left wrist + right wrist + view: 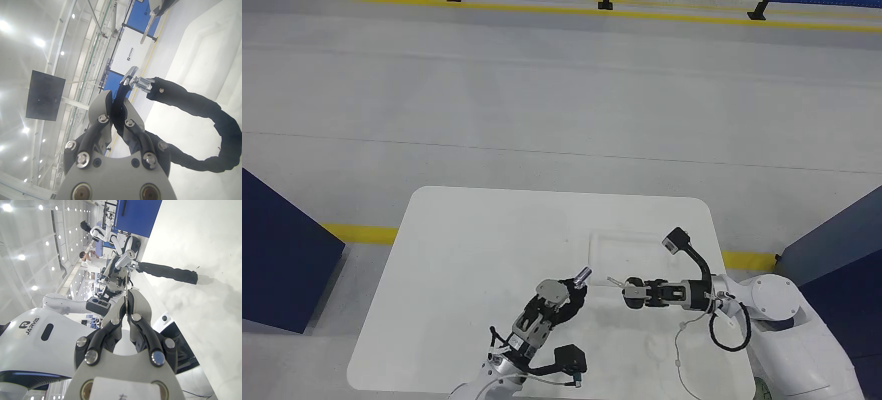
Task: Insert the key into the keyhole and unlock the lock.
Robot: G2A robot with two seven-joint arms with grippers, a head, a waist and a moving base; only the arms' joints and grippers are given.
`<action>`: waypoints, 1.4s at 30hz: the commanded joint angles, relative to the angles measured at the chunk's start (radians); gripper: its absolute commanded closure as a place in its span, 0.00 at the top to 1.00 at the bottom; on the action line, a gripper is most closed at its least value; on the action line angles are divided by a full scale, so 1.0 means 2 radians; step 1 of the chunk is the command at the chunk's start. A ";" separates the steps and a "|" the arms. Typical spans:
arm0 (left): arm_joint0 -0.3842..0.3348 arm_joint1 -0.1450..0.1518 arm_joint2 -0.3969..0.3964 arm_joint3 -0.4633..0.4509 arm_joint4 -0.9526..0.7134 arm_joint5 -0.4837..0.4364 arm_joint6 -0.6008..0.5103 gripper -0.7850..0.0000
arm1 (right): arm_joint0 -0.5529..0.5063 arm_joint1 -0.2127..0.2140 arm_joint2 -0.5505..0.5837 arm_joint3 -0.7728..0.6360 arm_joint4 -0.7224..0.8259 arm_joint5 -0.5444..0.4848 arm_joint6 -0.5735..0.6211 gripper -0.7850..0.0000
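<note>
Currently, both arms work over the white table (442, 300), with lock head and key held clear of its matte surface. The lock (208, 117) is a long loop sheathed in black woven fabric, soft and limp, curving away to one side of the left claw (116, 99). That claw is closed tight on the sheath just behind the head, so the head stands out past the fingertips. The right claw (128, 295) is likewise closed, pinching the key (126, 283) flat between its pads with the blade projecting straight out. The cylinder (124, 258) is a short barrel of polished chrome, round in section and probably slippery. The key is thin bright metal, seen edge-on from the right wrist. The keyhole (130, 254) is a small slot in the barrel's flat end face. From above, the key tip lies near that face, apart from it. The blade's long axis appears to run past the barrel's side, not along its axis; the two likely need aligning before any push. The left claw is the nearer to the keyhole.
</note>
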 commanded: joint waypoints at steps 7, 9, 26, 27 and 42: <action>0.000 0.000 0.000 0.000 0.003 0.000 0.001 0.00 | 0.000 0.000 0.000 0.000 0.000 -0.002 0.001 0.00; 0.000 0.000 0.000 0.000 0.003 0.000 0.001 0.00 | 0.000 0.000 0.000 0.000 0.000 -0.002 0.001 0.00; -0.010 0.019 -0.048 0.036 0.130 0.141 0.146 0.00 | 0.000 0.000 0.000 0.000 0.000 -0.002 0.001 0.00; -0.012 0.020 -0.049 0.039 0.127 0.145 0.159 0.00 | 0.000 0.000 0.000 0.000 0.000 -0.002 0.001 0.00; -0.050 0.019 -0.025 0.078 -0.074 0.117 0.239 0.00 | 0.000 0.000 0.000 0.000 0.000 -0.002 0.001 0.00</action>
